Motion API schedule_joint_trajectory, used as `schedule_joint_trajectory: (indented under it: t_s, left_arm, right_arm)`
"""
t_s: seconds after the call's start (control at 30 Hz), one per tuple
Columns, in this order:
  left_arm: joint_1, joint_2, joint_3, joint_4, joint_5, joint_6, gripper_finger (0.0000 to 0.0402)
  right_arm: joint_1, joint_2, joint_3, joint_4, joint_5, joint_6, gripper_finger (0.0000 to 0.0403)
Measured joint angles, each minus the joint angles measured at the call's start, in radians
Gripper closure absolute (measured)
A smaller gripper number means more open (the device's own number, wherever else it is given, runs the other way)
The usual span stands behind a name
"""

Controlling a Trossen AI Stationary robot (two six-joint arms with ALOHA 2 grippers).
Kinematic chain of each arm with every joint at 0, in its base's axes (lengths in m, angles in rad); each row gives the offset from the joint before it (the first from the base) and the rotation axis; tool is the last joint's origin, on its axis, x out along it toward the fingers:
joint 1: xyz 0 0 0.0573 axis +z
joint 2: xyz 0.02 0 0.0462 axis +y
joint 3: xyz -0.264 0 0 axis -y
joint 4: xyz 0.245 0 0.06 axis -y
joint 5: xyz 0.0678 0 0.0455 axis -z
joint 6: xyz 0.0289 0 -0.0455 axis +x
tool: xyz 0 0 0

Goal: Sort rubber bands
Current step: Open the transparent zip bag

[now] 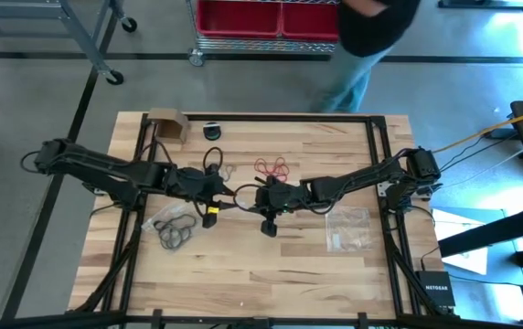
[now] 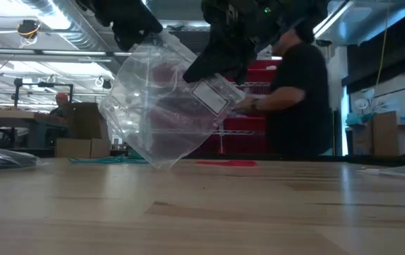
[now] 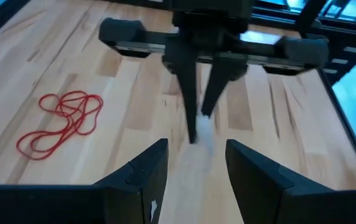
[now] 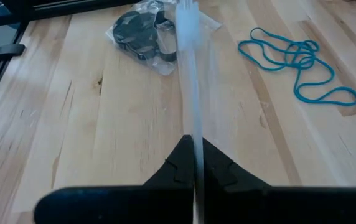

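Note:
A clear plastic zip bag (image 2: 160,106) hangs in the air between my two grippers over the middle of the table. My right gripper (image 4: 193,152) is shut on it. My left gripper (image 3: 193,168) faces it, open, one finger on either side of the bag's blurred near part. Red rubber bands (image 1: 271,167) lie loose on the wood just beyond the grippers, toward the far edge. Teal rubber bands (image 4: 296,59) lie loose beside them. Black rubber bands (image 4: 142,30) rest inside another clear bag near my left arm. My right gripper pinches an edge of the clear bag (image 4: 193,127) between its two shut fingers, slanting down from the table's right. The bag is lifted clear of the table and hangs tilted below the fingers (image 2: 220,53). My left gripper: I cannot tell whether its open fingers touch the bag.
A second clear bag (image 1: 348,228) lies flat at the near right. A small cardboard box (image 1: 168,126) and a black round object (image 1: 212,131) sit at the far edge. A person (image 1: 371,37) stands beyond the far edge by red bins (image 1: 261,16).

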Motion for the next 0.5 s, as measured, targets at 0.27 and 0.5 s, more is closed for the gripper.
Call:
schedule_joint_trajectory:
  t_s: [0.27, 0.5]
  left_arm:
    - [0.0, 0.03, 0.0, 0.031, 0.0, 0.004, 0.0333]
    - [0.0, 0.032, 0.0, 0.044, -0.015, 0.007, 0.0397]
  right_arm:
    - [0.0, 0.0, 0.0, 0.003, 0.0, -0.004, 0.0402]
    - [0.0, 0.0, 0.0, 0.006, 0.0, -0.003, 0.0402]
